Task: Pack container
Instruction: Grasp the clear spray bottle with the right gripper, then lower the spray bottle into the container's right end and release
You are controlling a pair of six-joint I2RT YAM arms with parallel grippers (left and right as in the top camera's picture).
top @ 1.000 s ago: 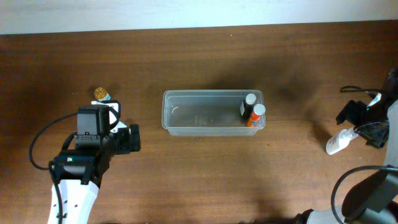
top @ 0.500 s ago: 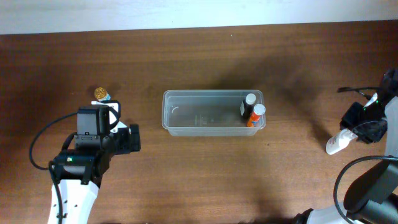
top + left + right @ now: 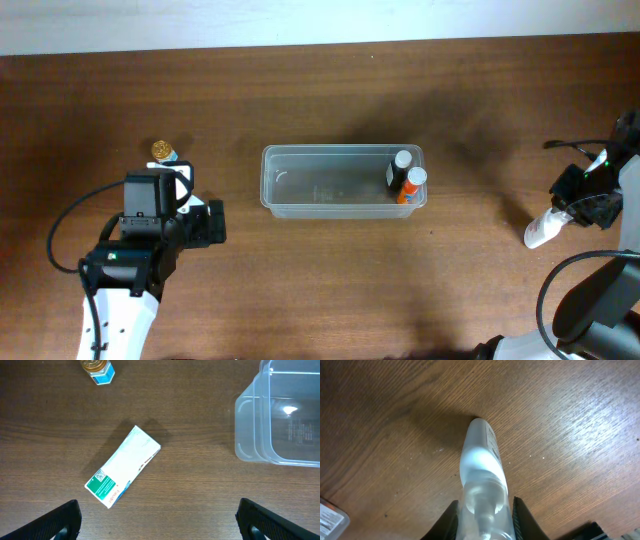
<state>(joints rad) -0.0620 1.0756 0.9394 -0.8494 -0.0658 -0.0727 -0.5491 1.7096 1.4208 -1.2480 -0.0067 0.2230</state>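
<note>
Packing is partly done, judging from the overhead view: the container (image 3: 343, 181) sits in the middle of the table (image 3: 320, 290) with two upright bottles at its right end, a black bottle (image 3: 399, 170) and an orange bottle (image 3: 411, 186), both white-capped and just beside each other; the rest of the tub is bare. At least four items are outside it. Far to the right, well apart from the container, a white bottle (image 3: 482, 477) lies on its side on the wood, and the right gripper (image 3: 485, 525) straddles its near end, one finger close against each flank; whether the jaws are pressing on it or merely bracketing it I cannot tell, and the bottle rests on the table. On the left, the left gripper (image 3: 157, 512) hangs spread wide with nothing between its fingers, above a white-and-green box (image 3: 123, 466) lying flat and askew, with a small gold-capped jar (image 3: 98, 369) standing beyond it. By my reckoning the white bottle is the item in hand, with the box and jar among those left afterwards.
</note>
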